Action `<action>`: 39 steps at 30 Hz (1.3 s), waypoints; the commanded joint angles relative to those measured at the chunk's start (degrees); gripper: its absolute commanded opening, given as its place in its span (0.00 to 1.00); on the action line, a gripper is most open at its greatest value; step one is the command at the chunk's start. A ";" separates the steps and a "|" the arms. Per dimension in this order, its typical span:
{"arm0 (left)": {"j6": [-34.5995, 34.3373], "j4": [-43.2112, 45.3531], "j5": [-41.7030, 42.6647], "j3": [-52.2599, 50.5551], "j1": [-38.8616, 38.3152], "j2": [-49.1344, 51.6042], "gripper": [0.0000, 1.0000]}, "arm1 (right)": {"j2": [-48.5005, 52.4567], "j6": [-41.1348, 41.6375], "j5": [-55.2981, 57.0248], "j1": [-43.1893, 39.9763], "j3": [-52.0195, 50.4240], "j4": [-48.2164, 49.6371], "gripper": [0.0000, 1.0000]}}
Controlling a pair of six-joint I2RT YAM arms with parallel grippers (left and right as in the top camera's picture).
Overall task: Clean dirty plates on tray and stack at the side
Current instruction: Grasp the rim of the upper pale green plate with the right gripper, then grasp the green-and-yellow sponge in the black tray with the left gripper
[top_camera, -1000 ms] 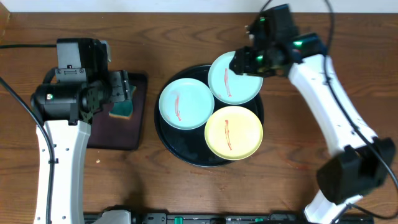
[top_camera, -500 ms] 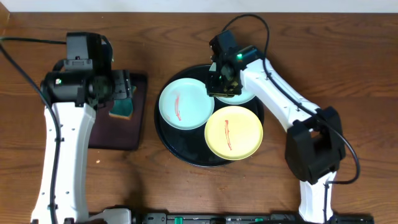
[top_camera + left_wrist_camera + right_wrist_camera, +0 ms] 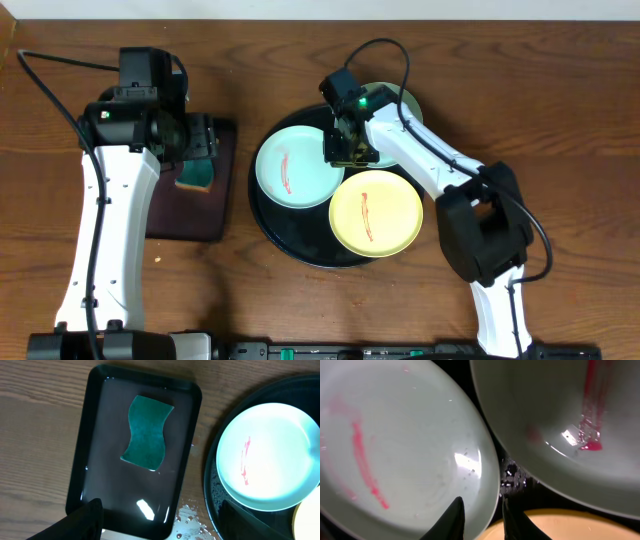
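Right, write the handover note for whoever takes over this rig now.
Left gripper: open, empty, above the sponge lying in the brown tray.
Right gripper: low between the plates, fingers narrowly apart astride the rim of the left turquoise plate; grip unclear.
Things: left turquoise plate, back turquoise plate and yellow plate all sit on the black tray, each with a red smear.
Done: nothing wiped, nothing stacked.
Left: pick up the sponge, wipe all three, stack them beside the tray.
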 commanded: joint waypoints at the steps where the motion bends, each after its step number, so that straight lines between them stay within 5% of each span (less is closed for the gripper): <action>1: -0.28 -0.13 -0.72 1.14 -0.15 0.28 0.74 | 2.54 0.83 1.92 0.31 0.72 0.28 0.21; 11: -0.26 -0.13 -0.72 1.14 -0.15 0.28 0.74 | 6.36 0.83 1.84 0.68 0.72 1.57 0.14; 14: 0.02 -0.11 -0.74 1.14 -0.15 0.33 0.74 | 6.36 0.74 1.86 0.94 0.72 2.08 0.01; 26: 1.38 0.74 -4.98 1.14 2.60 7.02 0.74 | 6.36 -2.03 4.46 1.51 0.72 2.62 0.01; 39: 12.02 5.11 -2.58 1.14 3.41 23.39 0.66 | 6.40 -2.43 5.55 1.68 0.24 2.93 0.01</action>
